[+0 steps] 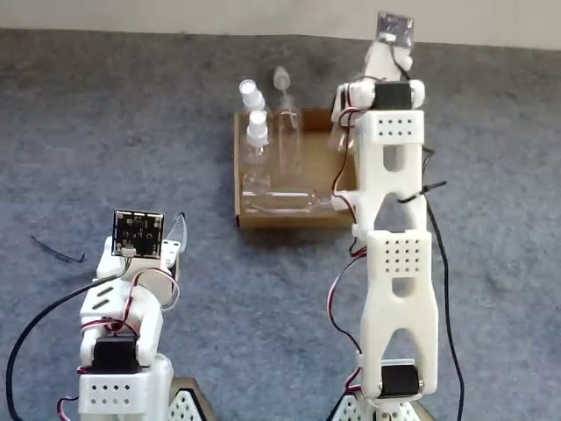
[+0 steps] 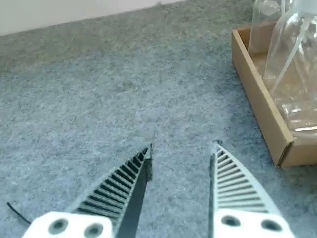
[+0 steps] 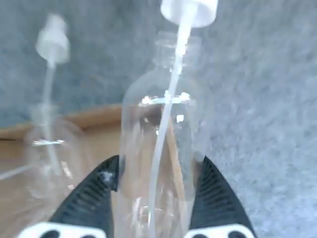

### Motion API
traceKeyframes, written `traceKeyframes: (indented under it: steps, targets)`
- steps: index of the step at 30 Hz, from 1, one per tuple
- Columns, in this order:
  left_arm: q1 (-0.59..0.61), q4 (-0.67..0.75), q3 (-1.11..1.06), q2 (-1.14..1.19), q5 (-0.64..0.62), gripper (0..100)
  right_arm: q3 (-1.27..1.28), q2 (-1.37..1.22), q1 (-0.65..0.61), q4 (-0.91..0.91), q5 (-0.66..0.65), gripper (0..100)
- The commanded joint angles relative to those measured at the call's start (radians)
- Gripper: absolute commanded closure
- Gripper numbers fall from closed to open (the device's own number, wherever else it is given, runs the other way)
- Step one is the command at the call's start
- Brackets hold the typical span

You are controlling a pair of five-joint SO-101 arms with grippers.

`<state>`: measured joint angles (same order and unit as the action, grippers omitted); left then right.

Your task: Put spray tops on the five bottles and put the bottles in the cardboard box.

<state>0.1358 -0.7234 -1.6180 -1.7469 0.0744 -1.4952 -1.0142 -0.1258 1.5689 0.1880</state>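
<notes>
Here, the right gripper (image 3: 157,168) is clenched on an upright clear bottle (image 3: 158,124) at the right edge of the box (image 1: 289,221). The bottle's spray top (image 3: 189,10) sits raised above the neck, with its tube down inside. The left gripper (image 2: 182,147) hangs released over the grey worktop (image 2: 99,89), near the box, where other capped bottles (image 1: 256,149) stand.

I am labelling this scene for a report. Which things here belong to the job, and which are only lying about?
Job:
- cardboard box
- standing bottles inside it
- held bottle, gripped by the right pincer
- its spray top, not yet seated

Lying about:
- thin black strip on the carpet
</notes>
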Motion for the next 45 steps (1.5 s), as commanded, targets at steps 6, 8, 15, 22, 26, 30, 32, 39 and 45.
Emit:
traceKeyframes:
  steps: [6,8,15,22,26,30,32,39,45]
  targets:
    - [0.010,0.044,-0.002,-0.008,-0.002,83,-0.295,0.036,0.010,0.122,-0.061,99.4]
    - [0.012,0.044,-0.002,-0.008,-0.002,83,-0.295,0.045,0.019,0.122,-0.060,99.4]
    - [0.012,0.044,-0.002,-0.008,-0.002,83,-0.295,0.156,0.021,0.186,-0.061,99.4]
    - [0.012,0.044,-0.002,-0.008,-0.002,83,-0.295,0.372,0.021,0.196,-0.061,99.5]
    - [0.012,0.044,-0.002,-0.008,-0.002,83,-0.294,0.493,0.022,0.197,-0.061,99.5]
    - [0.013,0.044,-0.002,-0.008,-0.002,83,-0.294,0.634,0.024,0.197,-0.061,99.5]
    - [0.013,0.044,-0.002,-0.008,-0.002,83,-0.291,0.714,0.024,0.197,-0.061,99.5]
    - [0.013,0.044,-0.002,-0.008,-0.002,83,-0.208,0.967,0.027,0.199,-0.166,99.5]
    - [0.013,0.044,-0.002,-0.008,-0.002,83,0.278,1.265,0.025,0.197,-0.173,99.5]
